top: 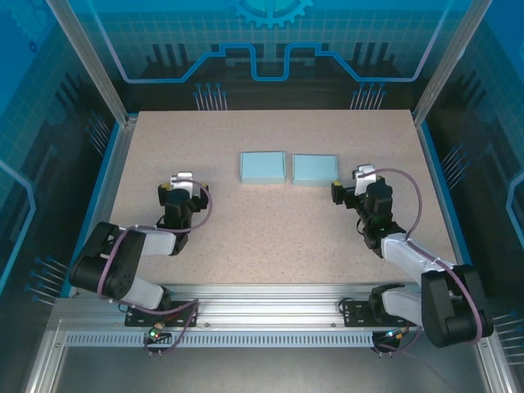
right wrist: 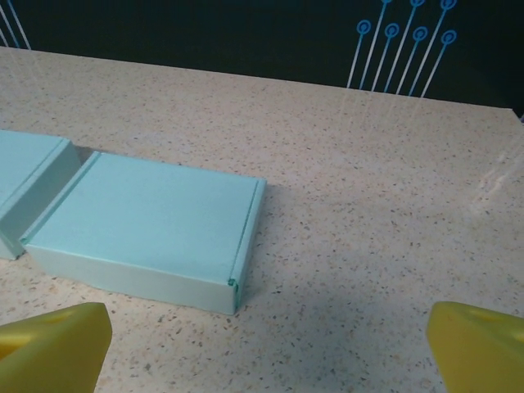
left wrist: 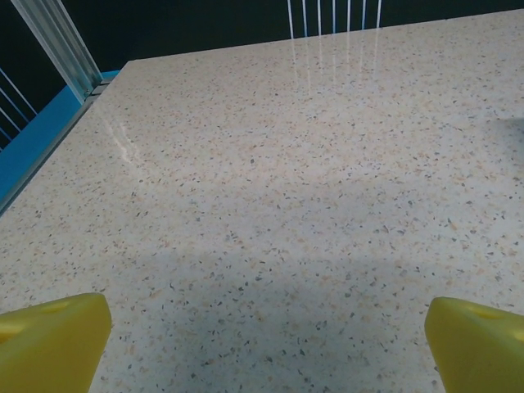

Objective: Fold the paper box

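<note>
On the counter, toward its far half, two pale blue paper boxes are set side by side with a narrow gap between them: the left box and the right box. Both are seen closed, with flat lids.

Right jaws: spread wide, nothing held. In the top view they are placed just beside the near right corner of the right box, not touching it. In the right wrist view the right box lies ahead of the yellow fingertips, offset toward the left one and not between the two; a lid seam is visible along its right edge. An edge of the left box is seen beyond it at the frame's left.

Left jaws: spread wide, nothing held. In the top view they are placed over bare counter, with the left box farther out and to their right, well apart. In the left wrist view bare speckled counter lies between the fingertips.
</note>
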Robot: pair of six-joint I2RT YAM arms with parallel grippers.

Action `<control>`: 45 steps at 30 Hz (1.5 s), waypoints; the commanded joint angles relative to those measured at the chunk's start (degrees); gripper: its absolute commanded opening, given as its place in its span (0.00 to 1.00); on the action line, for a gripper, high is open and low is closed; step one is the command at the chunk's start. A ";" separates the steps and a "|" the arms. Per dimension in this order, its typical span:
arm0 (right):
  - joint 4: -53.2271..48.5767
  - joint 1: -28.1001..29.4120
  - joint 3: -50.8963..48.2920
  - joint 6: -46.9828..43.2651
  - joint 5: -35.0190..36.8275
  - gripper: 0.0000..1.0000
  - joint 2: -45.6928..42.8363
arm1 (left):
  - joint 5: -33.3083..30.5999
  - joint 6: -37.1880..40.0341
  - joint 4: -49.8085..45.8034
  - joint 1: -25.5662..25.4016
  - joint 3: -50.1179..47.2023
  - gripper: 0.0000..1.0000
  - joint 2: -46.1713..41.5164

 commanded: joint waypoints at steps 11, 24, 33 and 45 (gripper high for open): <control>13.69 -1.50 -4.32 -4.85 -3.99 1.00 1.91 | 16.65 -5.60 3.33 8.36 1.87 0.99 4.03; 19.56 -2.24 -4.94 -8.36 -14.19 1.00 11.92 | 17.69 -5.74 3.21 8.90 2.04 0.99 4.00; 18.27 -8.19 -0.80 -1.87 -16.62 1.00 18.69 | 17.69 -5.74 3.39 8.90 1.96 0.99 4.00; 13.64 -5.58 1.98 -1.43 -7.88 1.00 19.24 | 17.69 -5.65 3.35 8.94 1.95 0.99 4.00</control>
